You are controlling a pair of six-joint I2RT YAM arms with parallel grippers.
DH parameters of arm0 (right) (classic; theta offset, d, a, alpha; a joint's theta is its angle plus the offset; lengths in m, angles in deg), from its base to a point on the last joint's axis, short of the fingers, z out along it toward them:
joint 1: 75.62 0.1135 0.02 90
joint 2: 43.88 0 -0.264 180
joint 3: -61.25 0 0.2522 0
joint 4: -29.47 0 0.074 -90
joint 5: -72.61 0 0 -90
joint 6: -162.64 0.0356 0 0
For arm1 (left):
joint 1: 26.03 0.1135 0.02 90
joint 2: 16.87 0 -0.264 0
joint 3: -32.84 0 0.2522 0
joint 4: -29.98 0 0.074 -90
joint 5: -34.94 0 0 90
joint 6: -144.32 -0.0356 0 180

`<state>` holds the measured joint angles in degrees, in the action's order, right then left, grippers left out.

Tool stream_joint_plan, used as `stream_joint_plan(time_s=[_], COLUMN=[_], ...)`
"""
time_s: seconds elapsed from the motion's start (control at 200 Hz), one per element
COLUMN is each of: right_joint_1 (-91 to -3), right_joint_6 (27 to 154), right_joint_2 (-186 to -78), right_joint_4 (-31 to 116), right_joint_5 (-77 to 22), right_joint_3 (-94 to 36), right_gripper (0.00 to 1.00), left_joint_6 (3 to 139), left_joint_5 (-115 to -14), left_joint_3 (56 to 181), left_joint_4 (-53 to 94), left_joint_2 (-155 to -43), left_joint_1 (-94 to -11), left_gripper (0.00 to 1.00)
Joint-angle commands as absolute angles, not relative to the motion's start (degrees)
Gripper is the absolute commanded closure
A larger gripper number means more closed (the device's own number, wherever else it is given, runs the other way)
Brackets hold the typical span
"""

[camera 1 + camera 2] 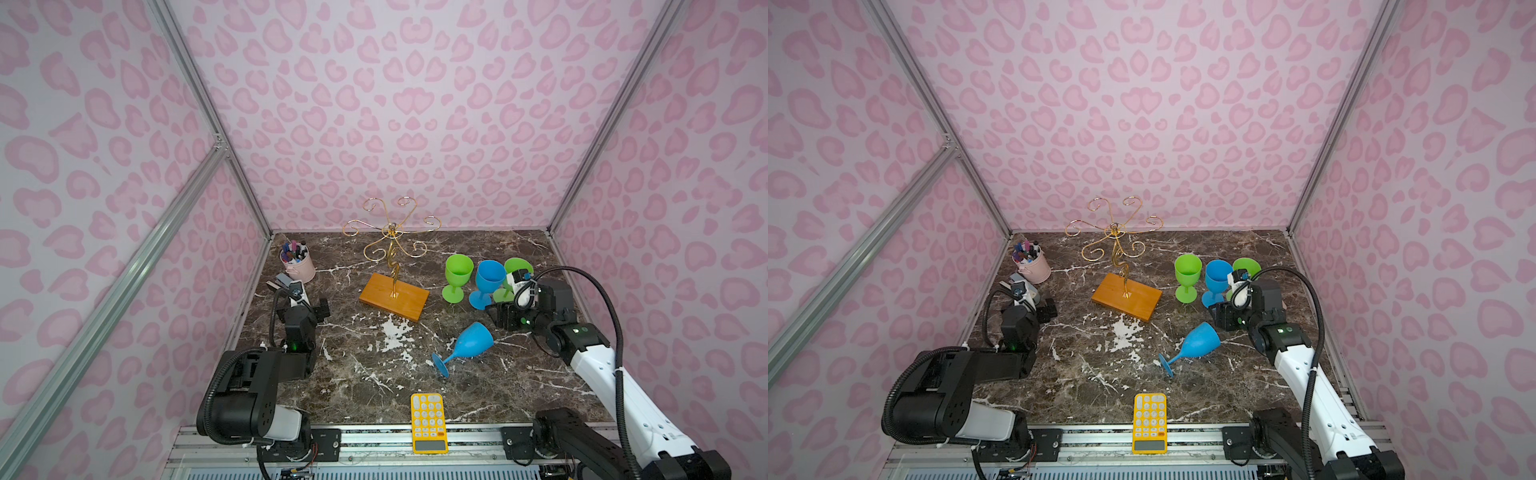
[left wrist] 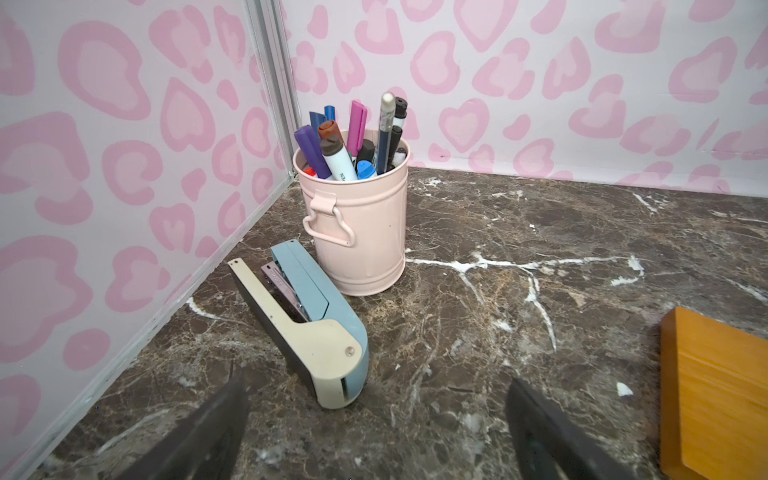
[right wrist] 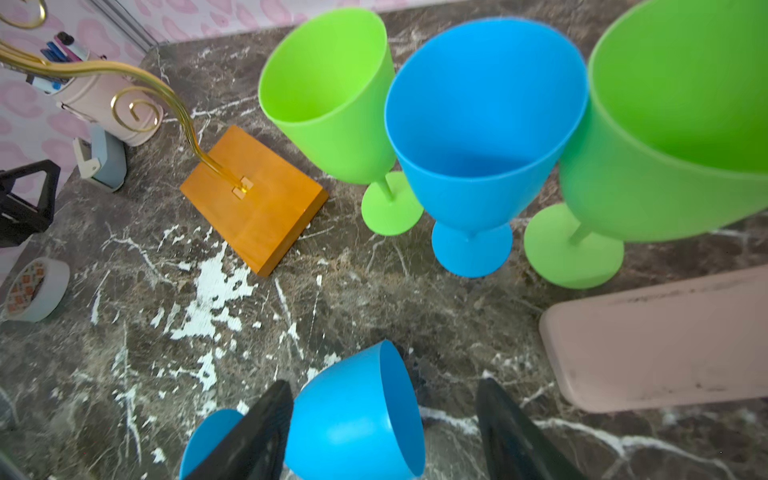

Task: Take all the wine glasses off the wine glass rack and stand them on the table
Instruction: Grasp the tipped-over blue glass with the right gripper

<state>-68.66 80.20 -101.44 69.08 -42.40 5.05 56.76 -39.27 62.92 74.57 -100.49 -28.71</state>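
Only the right wrist view shows the pink slab [image 3: 665, 340] beside the right claw [image 3: 384, 384], spread near the toppled blue wine glass [image 3: 345, 419].

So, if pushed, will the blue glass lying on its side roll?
Probably: the fallen glass rests on its round bowl and foot, so it would likely roll in a curve. It looks like matte plastic, so probably light and hard to break.

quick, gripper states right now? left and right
left gripper: open, holding nothing
right gripper: open, fingers not gripping the fallen blue wine glass
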Motion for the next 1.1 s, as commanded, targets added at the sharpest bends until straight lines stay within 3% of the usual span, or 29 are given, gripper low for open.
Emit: stream_joint_plan(time_s=[0.0, 0.225, 0.55, 0.68, 0.825, 1.095], right_joint_1=[-68.93, -69.94, -72.63, -72.66, -72.56, -71.06], right_joint_6=[81.08, 80.40, 81.32, 83.32, 84.69, 84.55], right_joint_2=[-105.27, -115.72, -120.09, -120.69, -120.27, -116.19], right_joint_4=[75.35, 73.21, 70.56, 66.91, 64.78, 70.05], right_joint_5=[-49.50, -55.11, -62.95, -67.18, -69.69, -65.75], right_joint_3=[4.84, 4.81, 7.17, 8.21, 8.43, 1.86], right_gripper=[0.29, 0.33, 0.38, 0.48, 0.68, 0.95], left_joint_6=[56.96, 56.61, 56.68, 56.69, 56.69, 56.69], left_joint_5=[-39.68, -40.78, -41.09, -41.26, -41.27, -41.35], left_joint_3=[63.65, 63.65, 63.83, 63.91, 63.91, 64.00], left_joint_4=[75.11, 74.93, 74.58, 74.49, 74.41, 74.37], left_joint_2=[-100.68, -100.46, -100.55, -100.57, -100.59, -100.59], left_joint_1=[-28.64, -28.49, -28.36, -28.30, -28.25, -28.24], left_gripper=[0.03, 0.03, 0.03, 0.03, 0.03, 0.03])
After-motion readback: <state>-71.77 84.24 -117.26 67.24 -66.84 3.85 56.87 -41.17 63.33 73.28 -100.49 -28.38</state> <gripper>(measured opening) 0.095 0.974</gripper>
